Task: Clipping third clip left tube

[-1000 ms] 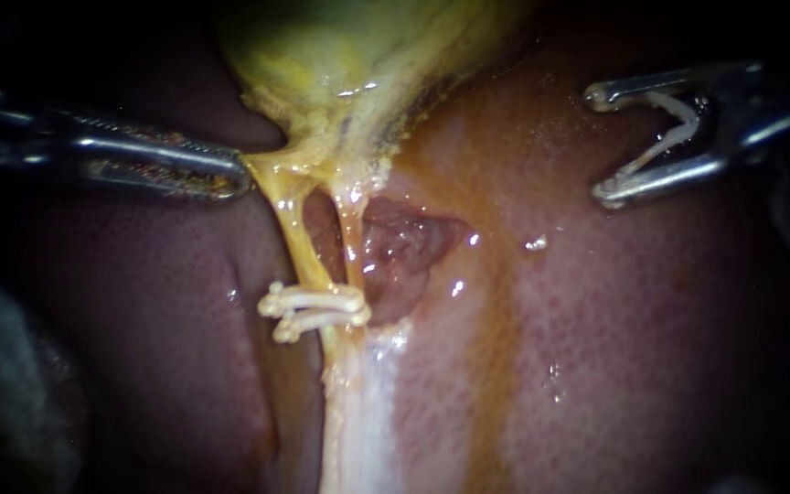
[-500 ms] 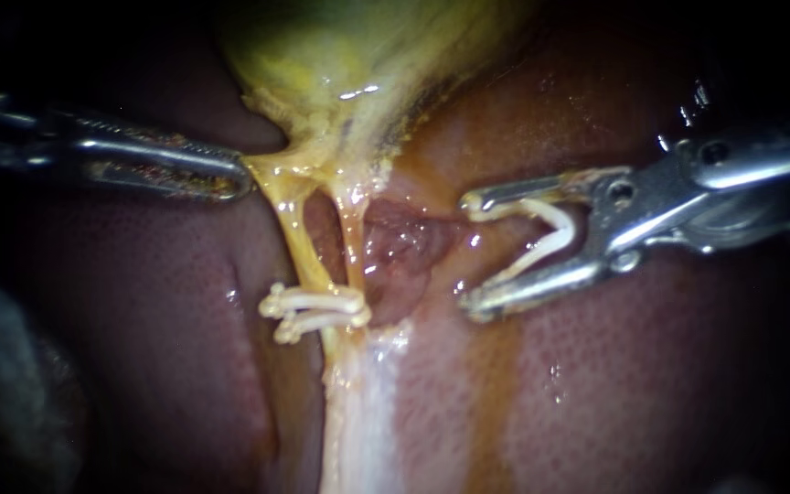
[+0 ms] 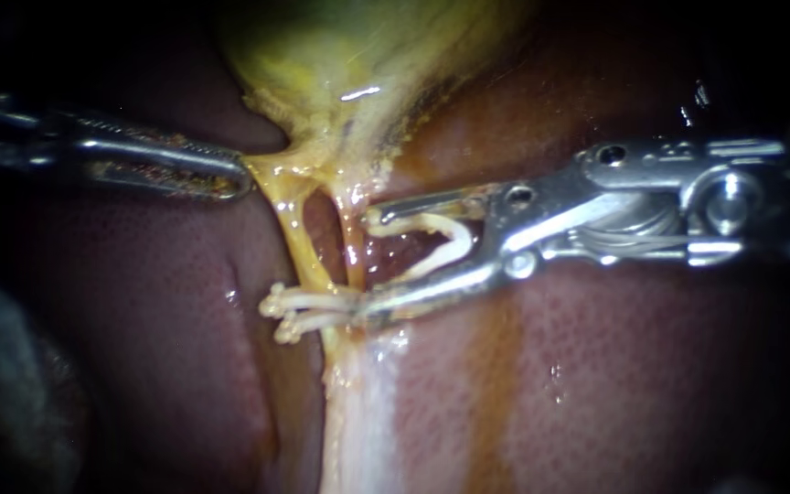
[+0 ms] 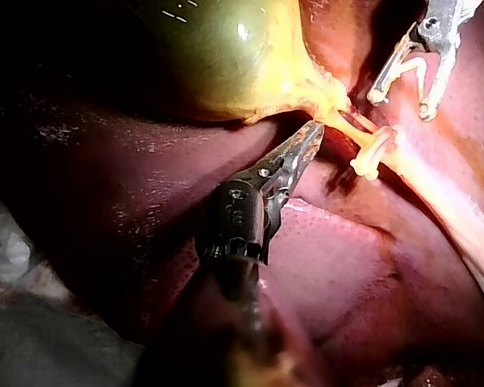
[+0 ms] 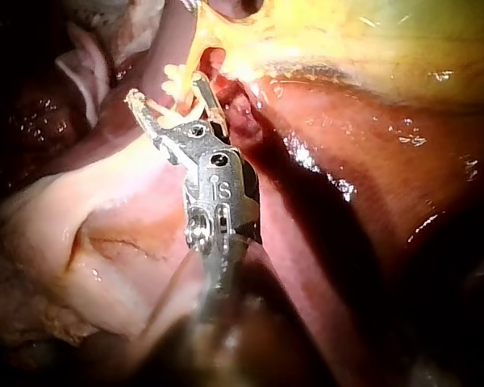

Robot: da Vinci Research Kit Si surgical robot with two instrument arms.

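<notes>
Since half a second ago the right instrument (image 3: 368, 267) has been brought in across the liver (image 3: 614, 366) from the right, so that its jaw tips, then well short of the tubes, are now found at them. Its jaws are held wide apart, and a new clip (image 3: 457, 240) is carried open between them, one leg against each jaw. The upper tip is seen just beside the right tube (image 3: 352, 247), and the lower tip is seen in front of the near ends of the two clips (image 3: 313, 302) already fixed lower down. The left tube (image 3: 293, 240), the one to be clipped, is stretched from the neck of the gallbladder (image 3: 340, 55) down to those two clips, beyond the right tube from the jaws, and is not yet enclosed. The left instrument (image 3: 241, 178) has not been shifted: its jaws are closed on the yellow tissue at the gallbladder's neck, by which the tubes are kept taut

The step in hand is judged to be the approach with the third clip. For the next move the open jaws would need to be carried further, above the two clips, until the left tube is fully spanned and both tips are seen past it; only then should the clip be squeezed, with care that the right tube is not caught
</notes>
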